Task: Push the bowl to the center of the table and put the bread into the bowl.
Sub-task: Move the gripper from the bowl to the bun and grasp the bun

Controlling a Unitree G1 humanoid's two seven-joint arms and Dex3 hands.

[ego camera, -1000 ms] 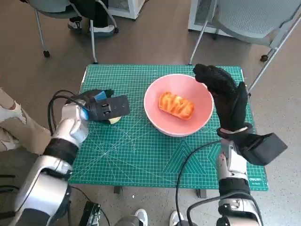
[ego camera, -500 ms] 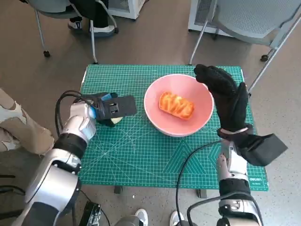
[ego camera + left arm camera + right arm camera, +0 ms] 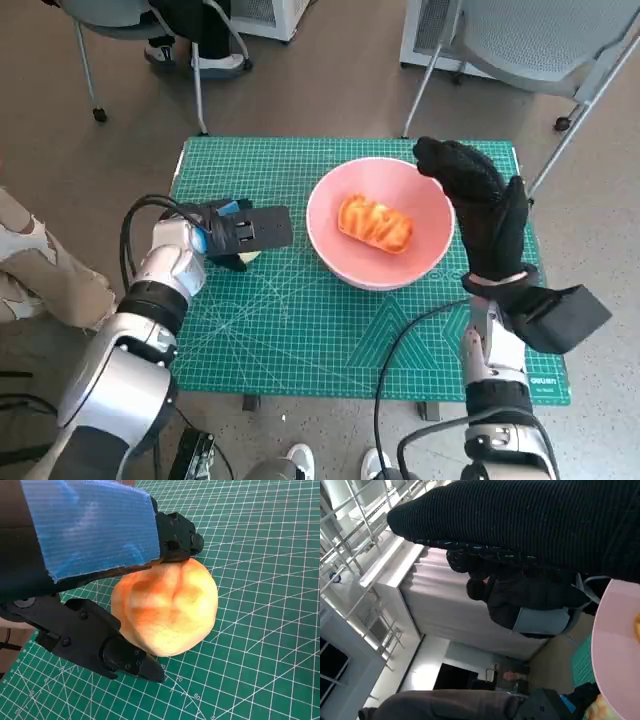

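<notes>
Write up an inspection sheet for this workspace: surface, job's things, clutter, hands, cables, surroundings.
Surface: green cutting mat with a white grid covers the small table.
Job's things: pink bowl near the mat's middle, one glazed bread already in it; a second bread roll rests on the mat at the left hand.
Clutter: nothing seen.
Hands: left hand has its fingers on either side of the roll, touching it; right hand is raised well above the bowl's far right rim, holding nothing.
Cables: black cables loop by the left wrist and run along the right forearm.
Surroundings: chairs beyond the table, a person's feet, brown floor.
</notes>
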